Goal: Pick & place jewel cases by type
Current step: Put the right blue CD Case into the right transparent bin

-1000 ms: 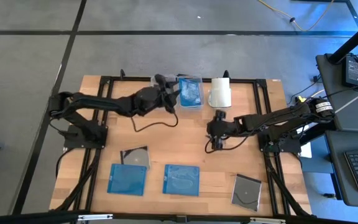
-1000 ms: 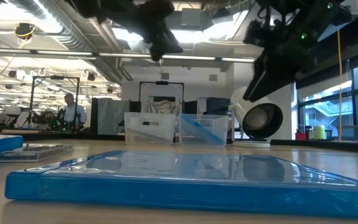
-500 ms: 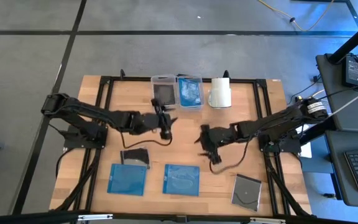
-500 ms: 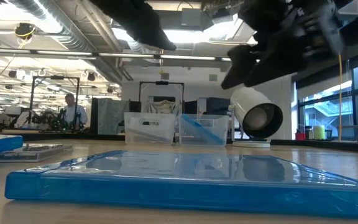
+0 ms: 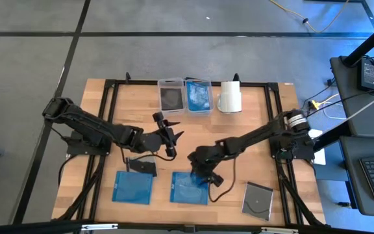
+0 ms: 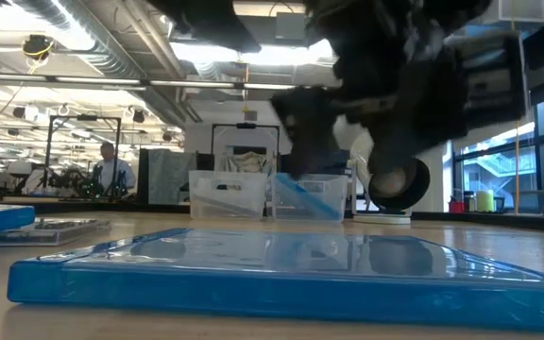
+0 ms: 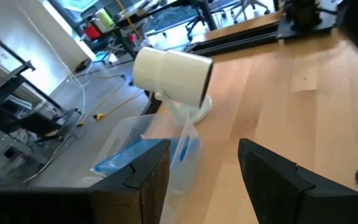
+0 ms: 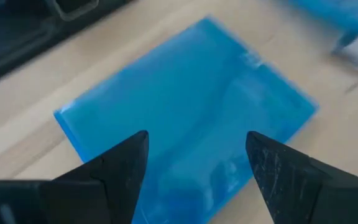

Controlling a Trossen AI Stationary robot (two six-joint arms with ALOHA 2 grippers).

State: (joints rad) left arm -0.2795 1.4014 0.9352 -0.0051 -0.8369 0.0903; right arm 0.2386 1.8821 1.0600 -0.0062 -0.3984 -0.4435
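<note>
In the high view my right gripper point(image 5: 198, 171) hangs open over the far edge of the middle blue jewel case point(image 5: 189, 188). Its wrist view shows that case point(image 8: 191, 118) flat on the wood between the spread fingers of the gripper point(image 8: 194, 155), untouched. My left gripper point(image 5: 169, 134) is open above the table's middle-left, just beyond a dark jewel case point(image 5: 141, 165). A second blue case point(image 5: 133, 187) and another dark case point(image 5: 258, 200) lie flat near the front edge. One dark case lies in the left bin point(image 5: 171, 97) and one blue case in the right bin point(image 5: 199, 96).
A white lamp stands beside the bins at the far edge; the left wrist view shows the lamp point(image 7: 173, 74) and the blue-case bin point(image 7: 148, 155). The table frame's black rails run along both sides. Bare wood lies between the bins and the cases.
My left gripper has drawn back from the bins at the far edge toward the near side, coming over the table's middle-left. My right gripper has swept from the table's middle toward the near edge and left, coming down over the middle blue case. No case has moved.
</note>
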